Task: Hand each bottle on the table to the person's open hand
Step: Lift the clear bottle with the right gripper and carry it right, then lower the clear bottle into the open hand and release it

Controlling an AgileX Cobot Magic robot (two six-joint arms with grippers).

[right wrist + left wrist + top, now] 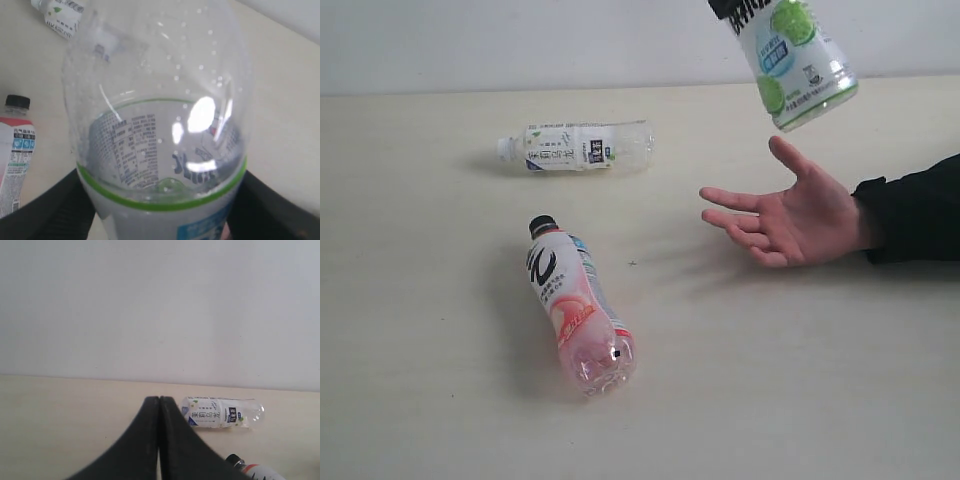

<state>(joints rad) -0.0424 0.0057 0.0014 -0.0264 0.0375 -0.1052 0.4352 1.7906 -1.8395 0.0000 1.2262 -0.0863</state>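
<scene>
Pink-and-white bottle [578, 318] is lying nearest, while a green-marked bottle [795, 60] is hanging just above the open hand [790, 215].
Right claw [160, 210] is clenching that green-marked bottle around its labelled body, and the left claw [159, 440] is sitting pinched closed on nothing. I'm counting three bottles: one aloft, then the pink one and a white-label bottle [575, 147], both lying on the table [420, 380] well apart from the hand, beyond its fingertips. They're looking light, thin-walled and slick, so I'd judge the labelled middle the safest hold.
</scene>
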